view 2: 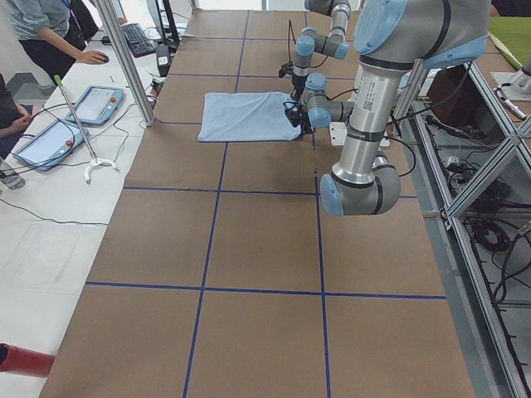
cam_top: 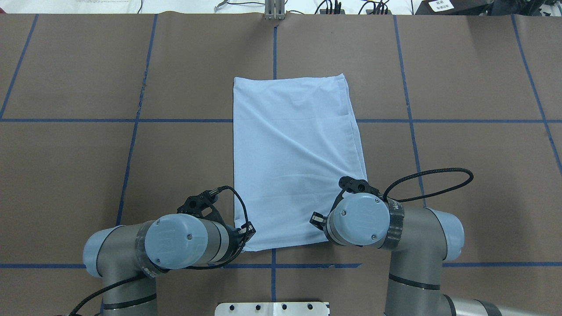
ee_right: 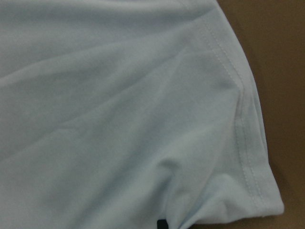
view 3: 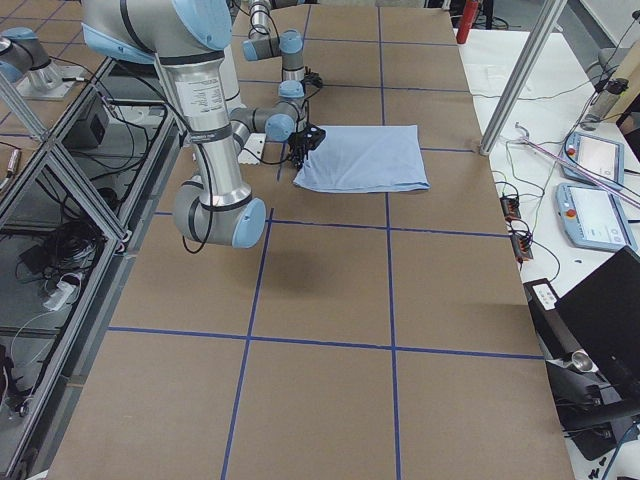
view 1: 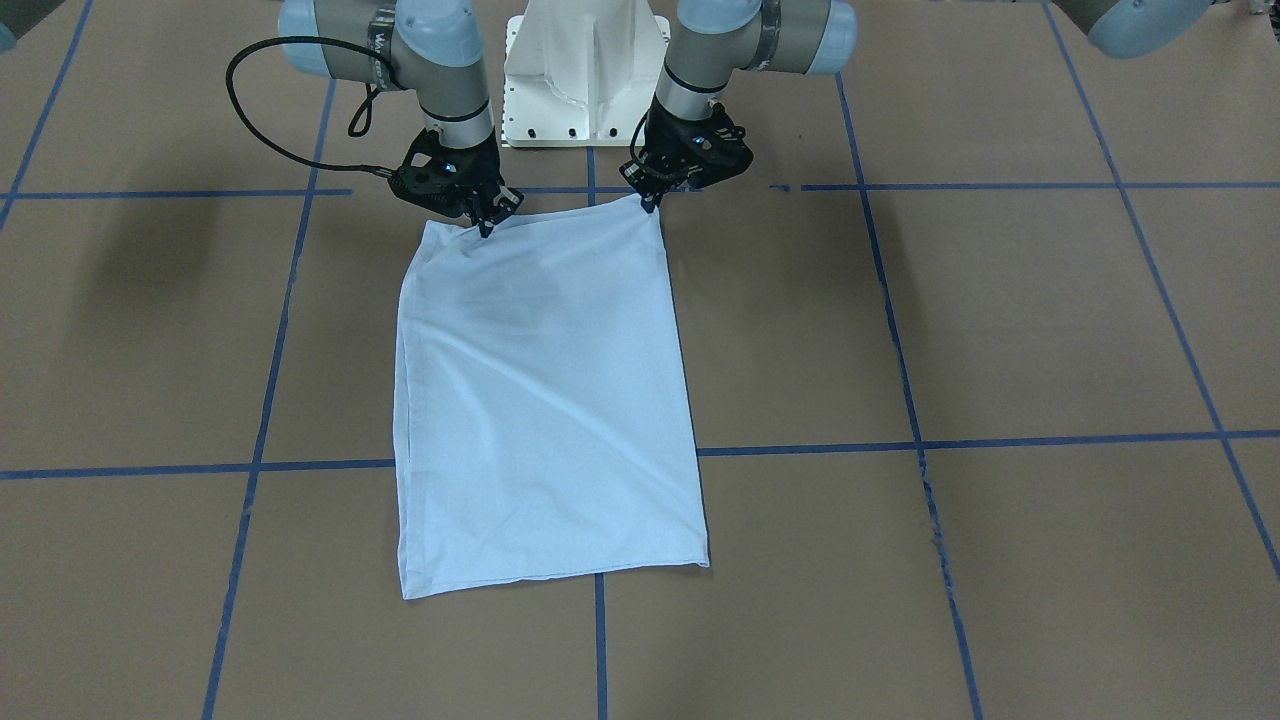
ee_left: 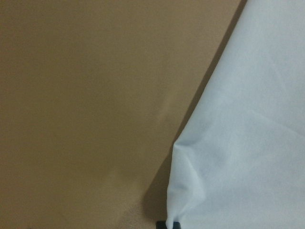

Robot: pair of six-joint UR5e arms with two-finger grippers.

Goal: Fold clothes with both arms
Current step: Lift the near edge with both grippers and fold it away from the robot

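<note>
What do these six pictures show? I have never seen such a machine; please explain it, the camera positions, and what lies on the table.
It is a robot with two grey metal arms with light blue joints, the left arm and the right arm, each ending in a black two-finger gripper. Two pictures look down on the brown table, one facing the robot, one from above. Two are taken from the table's ends, and two come from wrist cameras. On the table lies a light blue T-shirt, folded into a rectangle. The left gripper and the right gripper each pinch one corner of its edge nearest the robot.
</note>
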